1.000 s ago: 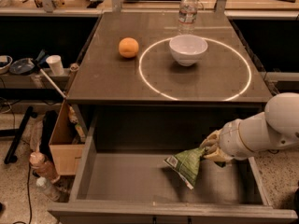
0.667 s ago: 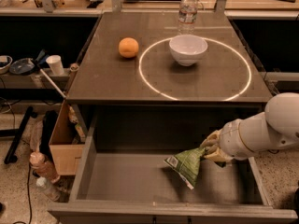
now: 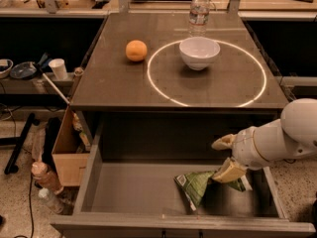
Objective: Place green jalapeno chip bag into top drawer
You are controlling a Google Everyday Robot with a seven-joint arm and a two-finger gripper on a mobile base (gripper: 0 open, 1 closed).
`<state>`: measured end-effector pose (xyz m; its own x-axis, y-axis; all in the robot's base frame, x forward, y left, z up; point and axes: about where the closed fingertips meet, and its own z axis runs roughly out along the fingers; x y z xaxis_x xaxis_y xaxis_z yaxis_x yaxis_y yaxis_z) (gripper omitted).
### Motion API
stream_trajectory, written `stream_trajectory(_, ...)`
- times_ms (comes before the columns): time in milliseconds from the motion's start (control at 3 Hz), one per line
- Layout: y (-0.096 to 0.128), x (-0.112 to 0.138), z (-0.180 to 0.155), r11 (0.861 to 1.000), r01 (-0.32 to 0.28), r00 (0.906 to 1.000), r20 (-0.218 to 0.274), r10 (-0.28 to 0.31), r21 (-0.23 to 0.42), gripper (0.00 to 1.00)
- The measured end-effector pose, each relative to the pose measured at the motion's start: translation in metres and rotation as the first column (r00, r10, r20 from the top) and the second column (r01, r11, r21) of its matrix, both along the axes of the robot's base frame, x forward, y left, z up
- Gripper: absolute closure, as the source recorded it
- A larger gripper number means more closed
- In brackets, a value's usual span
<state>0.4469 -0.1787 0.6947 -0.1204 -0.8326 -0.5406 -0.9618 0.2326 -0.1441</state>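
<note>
The green jalapeno chip bag (image 3: 196, 185) lies on the bottom of the open top drawer (image 3: 133, 187), right of centre, with its right end against my lower finger (image 3: 229, 172). My gripper (image 3: 225, 157) is inside the drawer's right side, just above the bag's right end. Its fingers are spread apart, with the upper one clear of the bag. The white arm reaches in from the right.
On the table top (image 3: 114, 83) stand an orange (image 3: 136, 50), a white bowl (image 3: 199, 52) inside a lit ring, and a water bottle (image 3: 199, 10) at the back. A cardboard box (image 3: 67, 150) and bottles (image 3: 45, 180) sit on the floor left of the drawer.
The bag has dropped a little lower onto the drawer bottom, and my fingers have spread much wider. The arm has barely moved.
</note>
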Motion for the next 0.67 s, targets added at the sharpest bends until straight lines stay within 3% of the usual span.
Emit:
stream_trajectory(333,0.0001,0.0000,0.0000,1.000,0.000,1.0000,0.000,0.000,0.000,0.00)
stream_trajectory(667,0.0001,0.0000,0.0000,1.000,0.000,1.0000,0.000,0.000,0.000,0.00)
